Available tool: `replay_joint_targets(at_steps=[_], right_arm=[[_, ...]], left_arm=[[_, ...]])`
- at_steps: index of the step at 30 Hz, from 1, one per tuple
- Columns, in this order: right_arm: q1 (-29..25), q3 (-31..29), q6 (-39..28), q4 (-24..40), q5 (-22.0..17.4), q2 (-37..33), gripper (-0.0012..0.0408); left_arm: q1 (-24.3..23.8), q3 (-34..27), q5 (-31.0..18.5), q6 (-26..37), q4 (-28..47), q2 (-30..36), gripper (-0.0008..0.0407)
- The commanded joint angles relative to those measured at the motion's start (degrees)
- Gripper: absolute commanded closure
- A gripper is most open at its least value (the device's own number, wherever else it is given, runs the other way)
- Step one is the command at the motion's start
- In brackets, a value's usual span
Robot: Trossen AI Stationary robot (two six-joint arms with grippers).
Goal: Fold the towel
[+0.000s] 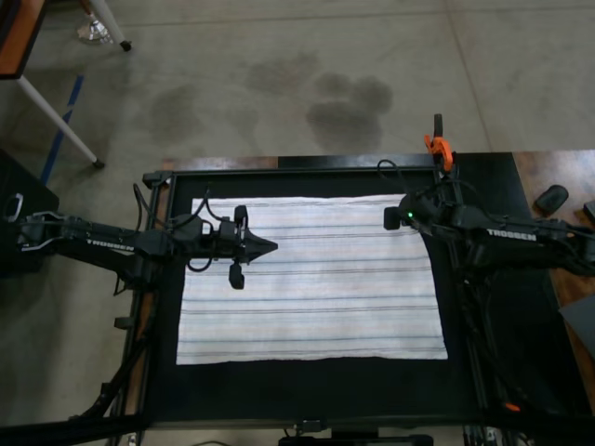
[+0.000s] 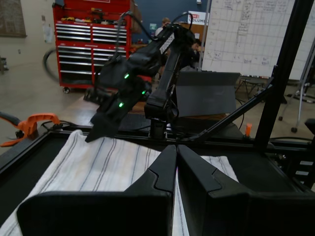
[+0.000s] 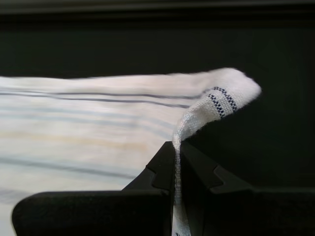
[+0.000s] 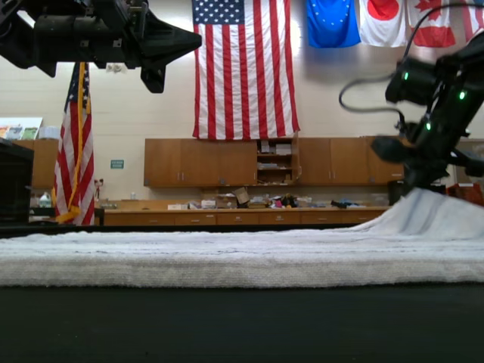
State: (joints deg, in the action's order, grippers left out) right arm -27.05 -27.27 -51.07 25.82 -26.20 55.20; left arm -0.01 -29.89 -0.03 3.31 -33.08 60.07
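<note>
From above, the towel [image 1: 311,279] lies spread flat on the black table [image 1: 307,386], stripes running left to right. The left gripper [image 1: 263,246] reaches in from the top view's left over the towel's far-left part, its jaws pressed together and holding nothing. The right gripper [image 1: 416,221] sits at the towel's far-right corner.

The left wrist view confirms the left gripper [image 2: 176,152] is closed and empty, with the towel [image 2: 108,164] beneath it and the other arm bent down at the far corner.

In the right wrist view the right gripper [image 3: 175,162] pinches the towel's edge [image 3: 189,123], the corner rising and curling beyond the jaws.

In the exterior view the towel [image 4: 227,257] lies flat except at that view's right, where it rises to the right gripper [image 4: 420,185]; the left gripper [image 4: 189,38] hangs well above the cloth.

The first fold seems barely begun: one corner is gripped, the other is not. Next, the right gripper should probably carry its corner leftward over the towel. The right jaws are hidden from above, and the towel's near edge is blurred in the exterior view.
</note>
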Motion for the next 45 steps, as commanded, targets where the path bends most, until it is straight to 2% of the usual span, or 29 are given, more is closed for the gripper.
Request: replay_joint_targets(at_steps=[1, 6, 11, 17, 25, 31, 38, 45], right_arm=[[3.08, -0.81, -1.29, -0.52, 0.46, -1.09, 0.0396], [10.43, -3.02, -2.89, -2.1, 0.72, -1.14, 0.0396], [16.11, -3.37, -4.46, -10.62, 0.72, 0.72, 0.0396], [19.23, -3.17, -5.53, -21.14, 0.72, 6.21, 0.0396], [21.05, -4.17, -5.09, -35.6, 1.75, 18.84, 0.0396], [21.42, -12.2, 1.57, -36.54, 6.56, 30.71, 0.0396], [21.38, -23.61, 7.17, -36.57, 6.71, 42.25, 0.0396], [21.38, -32.28, 9.79, -36.13, 6.73, 49.22, 0.0395]], left_arm=[[0.0, -0.02, 0.0, 0.37, -0.02, 0.0, 0.0399], [0.0, -0.02, 0.0, 0.35, -0.04, -0.48, 0.0399], [0.0, -0.04, 0.0, 0.35, -0.02, -1.7, 0.0399], [0.0, -0.02, 0.0, 0.35, 0.0, -3.1, 0.0399], [0.0, -0.02, 0.0, 0.35, 0.02, -3.3, 0.0399], [0.0, -0.02, 0.0, 0.33, 0.02, -3.32, 0.0399], [0.0, -0.04, 0.0, 0.33, 0.02, -3.32, 0.0399], [0.0, -0.04, 0.0, 0.33, 0.0, -3.32, 0.0399]])
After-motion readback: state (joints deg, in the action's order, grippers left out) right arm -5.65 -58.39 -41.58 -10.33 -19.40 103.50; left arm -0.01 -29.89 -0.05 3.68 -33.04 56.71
